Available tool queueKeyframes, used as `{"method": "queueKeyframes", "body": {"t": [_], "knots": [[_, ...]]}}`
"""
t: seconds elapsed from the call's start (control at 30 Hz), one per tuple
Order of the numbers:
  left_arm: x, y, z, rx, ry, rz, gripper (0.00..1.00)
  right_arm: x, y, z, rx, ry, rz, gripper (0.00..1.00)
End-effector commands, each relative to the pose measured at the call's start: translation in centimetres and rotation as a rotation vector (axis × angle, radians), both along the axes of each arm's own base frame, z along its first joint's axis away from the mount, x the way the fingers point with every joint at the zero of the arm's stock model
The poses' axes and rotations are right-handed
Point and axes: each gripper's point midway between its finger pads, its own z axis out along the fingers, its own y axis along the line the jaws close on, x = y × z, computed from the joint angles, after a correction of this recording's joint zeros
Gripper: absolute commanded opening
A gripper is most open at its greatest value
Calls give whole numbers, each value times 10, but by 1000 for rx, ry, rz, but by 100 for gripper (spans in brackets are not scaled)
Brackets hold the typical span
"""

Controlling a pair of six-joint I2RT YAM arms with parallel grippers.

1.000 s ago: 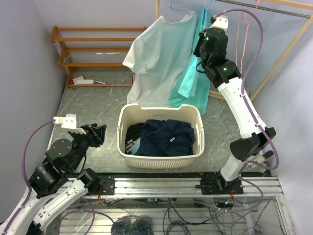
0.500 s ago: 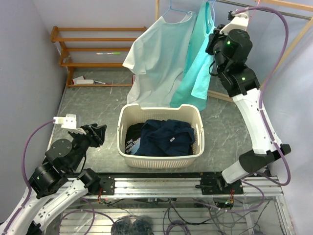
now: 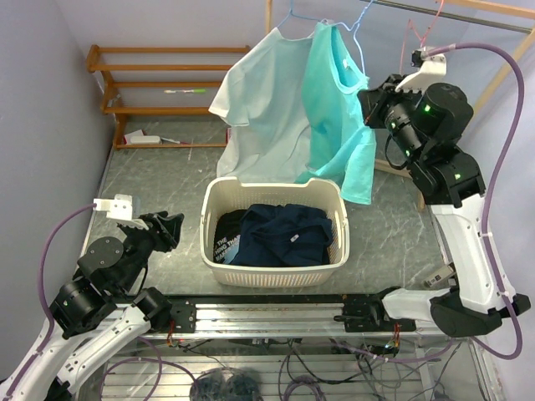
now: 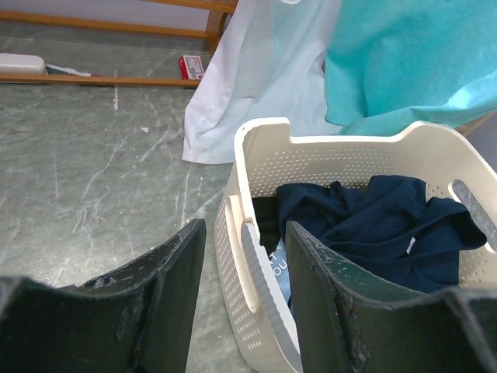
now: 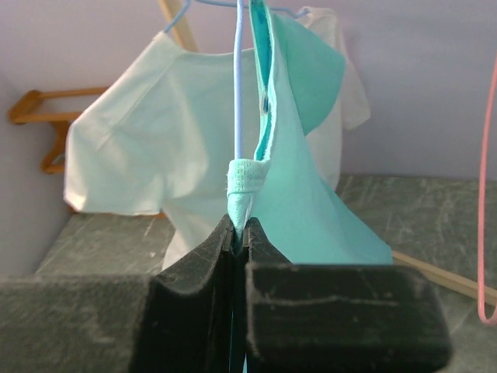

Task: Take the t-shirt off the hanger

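T-shirt, the teal one (image 3: 334, 117), hung from its hanger (image 5: 238, 85) up by the rail (image 3: 451, 12), one edge drawn out sideways to the right claw (image 5: 239, 227), which was clamped fully shut on a small fold of the cloth. The hanger wire ran straight down to that pinch, and I couldn't tell whether it was caught in there too. That was the danger: with the wire trapped, a pull would likely bring hanger and shirt off the rail together, and on so thin a bite the cloth could slip free. A pale t-shirt (image 3: 267, 92) hung just beside, easy to snag. Below, the basket (image 3: 276, 192) of navy clothes (image 3: 280, 234) sat on the desk (image 3: 159, 175), with the left claw (image 3: 165, 227) near it, half open and holding nothing.
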Motion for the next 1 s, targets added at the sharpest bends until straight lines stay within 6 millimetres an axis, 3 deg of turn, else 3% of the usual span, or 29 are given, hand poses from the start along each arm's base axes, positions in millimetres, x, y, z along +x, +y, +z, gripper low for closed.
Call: {"method": "queueKeyframes", "body": {"t": [0.0,0.23,0.5,0.83,0.97], "knots": [[0,-4,5,-3,-14,-21,56,-25,24,18,28,-24,186,0],[0,-4,4,-1,-13,-20,56,-76,36,80,109,-260,361,0],[1,-4,5,-1,-13,-17,56,-135,20,149,194,-465,416,0],[0,-3,5,-5,-17,-16,56,-219,1,200,253,-628,525,0],[0,-3,5,-5,-17,-18,56,-243,-1,209,276,-649,581,0]]}}
